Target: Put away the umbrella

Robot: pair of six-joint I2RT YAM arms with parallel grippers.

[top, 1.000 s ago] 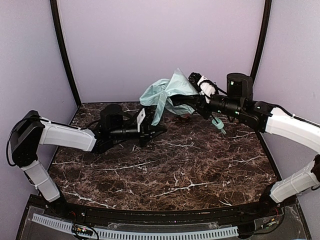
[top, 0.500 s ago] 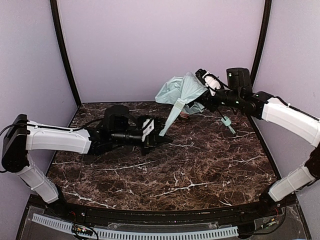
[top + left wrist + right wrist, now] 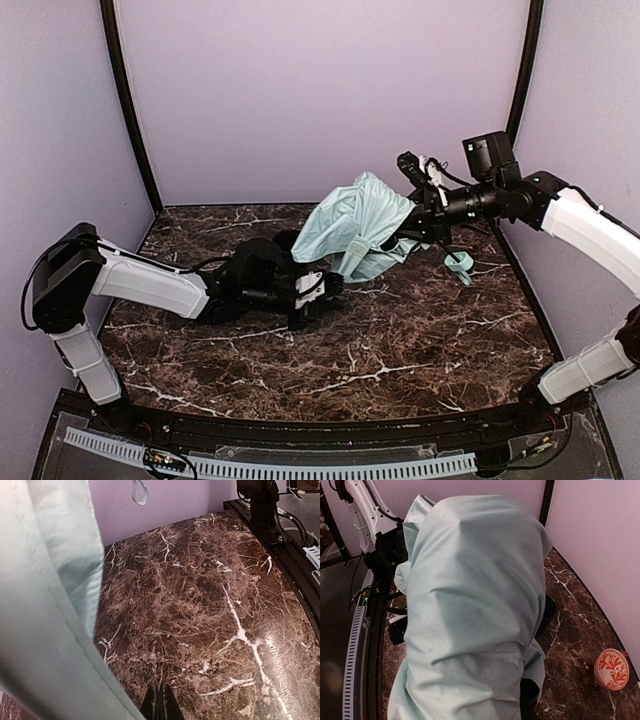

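The umbrella hangs above the back of the marble table, its pale mint-green fabric loose and bunched. My right gripper is shut on it near the top, and the small mint handle and strap dangle below the wrist. In the right wrist view the fabric covers the jaws completely. My left gripper hovers low over the table, shut and empty, just below the fabric's lower edge. In the left wrist view its closed fingertips point across the marble, with the fabric filling the left side and the strap loop at the top.
A round red-and-white patterned object lies on the table near the right wall. A dark round object shows partly behind the fabric. Purple walls with black posts close in the back and sides.
The right arm has swung the umbrella toward the front of the table. The left gripper has moved right and nearer, staying shut, under the fabric's edge.
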